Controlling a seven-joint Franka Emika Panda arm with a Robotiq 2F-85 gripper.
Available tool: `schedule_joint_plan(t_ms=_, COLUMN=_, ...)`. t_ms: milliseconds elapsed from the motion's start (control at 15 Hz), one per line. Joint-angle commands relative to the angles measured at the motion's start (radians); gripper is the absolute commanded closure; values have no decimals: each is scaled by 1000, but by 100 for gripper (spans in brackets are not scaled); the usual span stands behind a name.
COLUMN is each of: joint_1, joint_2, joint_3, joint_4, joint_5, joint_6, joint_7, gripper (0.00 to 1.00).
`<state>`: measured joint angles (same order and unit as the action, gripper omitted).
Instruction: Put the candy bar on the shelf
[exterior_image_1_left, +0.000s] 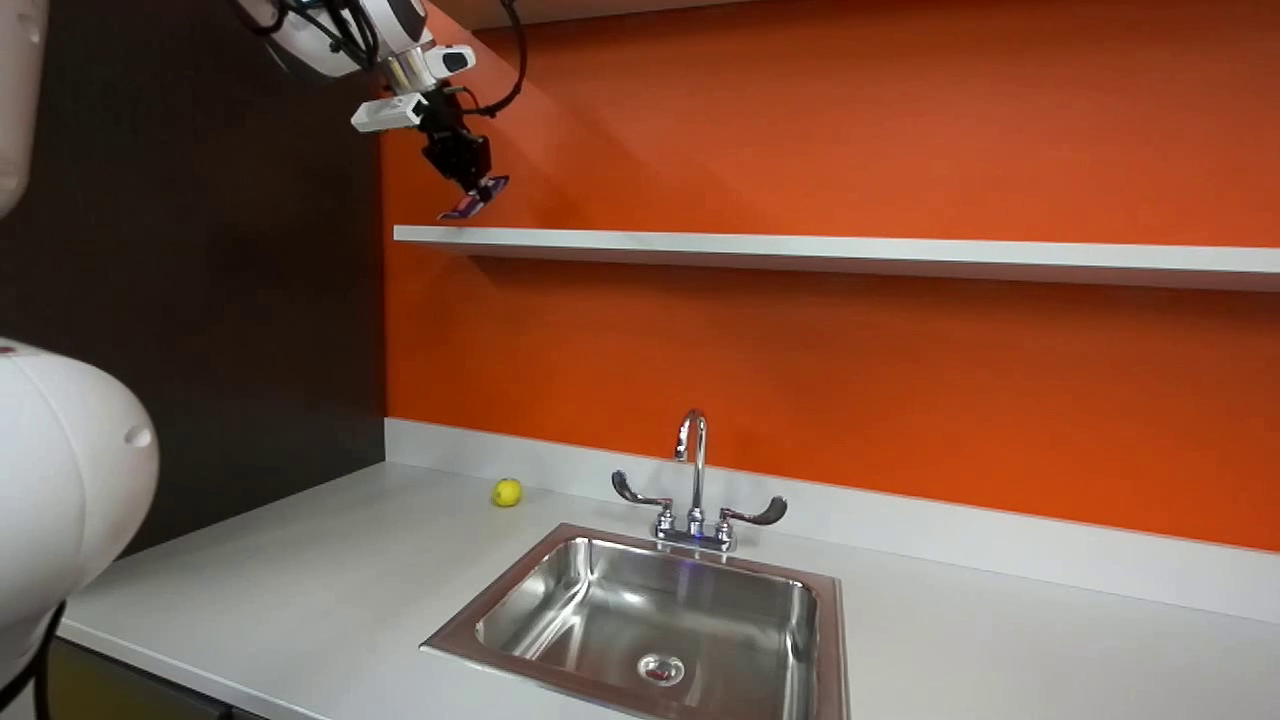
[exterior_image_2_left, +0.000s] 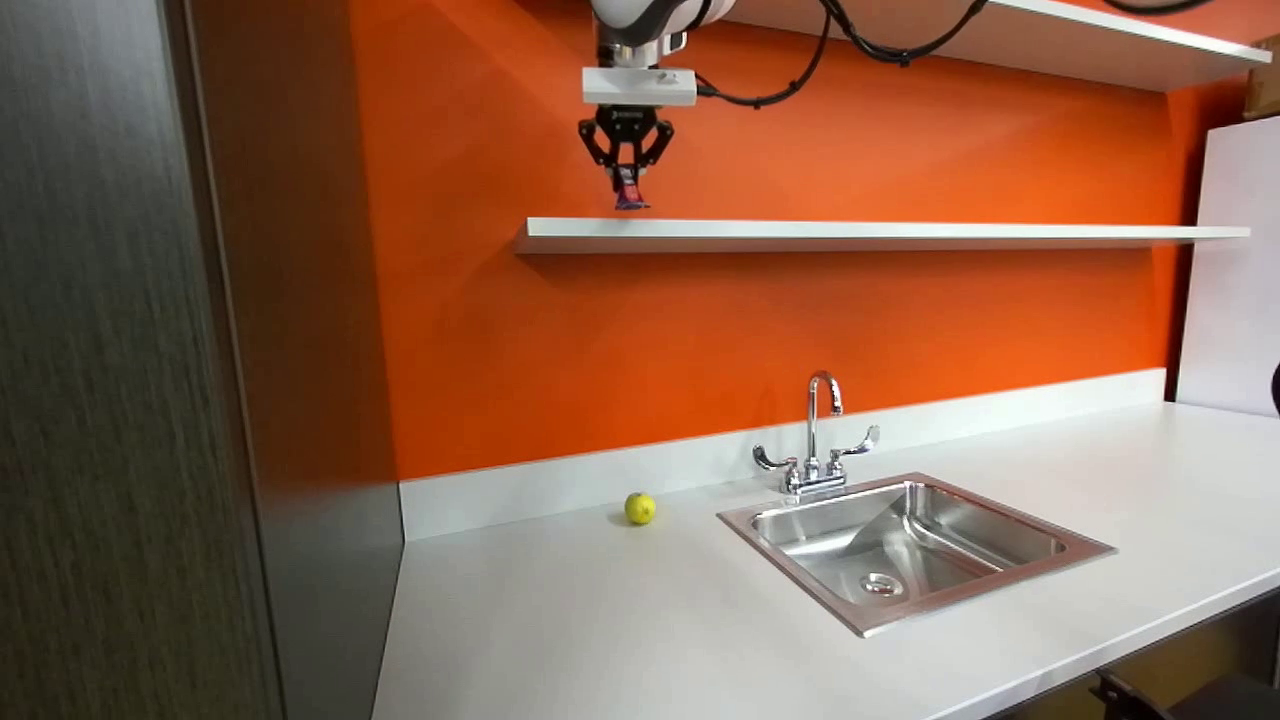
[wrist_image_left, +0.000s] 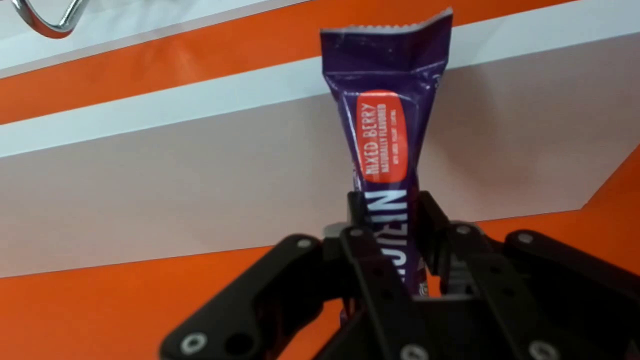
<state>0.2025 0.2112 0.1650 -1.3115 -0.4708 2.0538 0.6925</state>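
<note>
The candy bar (wrist_image_left: 382, 135) has a dark purple wrapper with a red label. My gripper (wrist_image_left: 389, 212) is shut on its middle, one finger on each side. One end sticks out past the fingertips; the other is mostly hidden behind the gripper. In both exterior views, the gripper (exterior_image_1_left: 484, 187) (exterior_image_2_left: 628, 172) holds the bar (exterior_image_1_left: 464, 208) (exterior_image_2_left: 629, 194) tilted, a little above the white shelf (exterior_image_1_left: 800, 246) (exterior_image_2_left: 850, 231), near its end by the dark panel. In the wrist view the bar appears over the shelf's top surface (wrist_image_left: 175, 185). A small gap shows between bar and shelf.
The orange wall (exterior_image_1_left: 800, 350) stands behind the shelf. A dark panel (exterior_image_1_left: 230, 250) stands beside the shelf's end. An upper shelf (exterior_image_2_left: 1000, 50) hangs overhead. Below are the countertop (exterior_image_2_left: 520, 620), a steel sink (exterior_image_2_left: 1000, 580), a faucet (exterior_image_2_left: 813, 430) and a yellow-green ball (exterior_image_2_left: 640, 508).
</note>
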Motion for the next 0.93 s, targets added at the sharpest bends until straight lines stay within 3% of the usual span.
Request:
schedule_joint_plan(t_ms=0, joint_1=44, joint_2=77, joint_3=-41, joint_4=121, joint_5=-6, joint_6=-60, joint_7=-28, gripper=93)
schedule_joint_plan(t_ms=467, joint_1=29, joint_2=168, joint_3=-29, joint_4=231, joint_5=-12, joint_6=-95, joint_7=-23, gripper=93)
schedule_joint_plan(t_ms=533, joint_1=28, joint_2=179, joint_3=-30, joint_4=247, joint_5=-10, joint_6=-107, joint_7=-25, gripper=48)
schedule_joint_plan(t_ms=600, joint_1=29, joint_2=189, joint_3=-33, joint_4=262, joint_5=-12, joint_6=-118, joint_7=-22, gripper=47)
schedule_joint_plan(t_ms=867, joint_1=27, joint_2=205, joint_3=-38, joint_4=287, joint_5=-7, joint_6=-147, joint_7=-22, gripper=16)
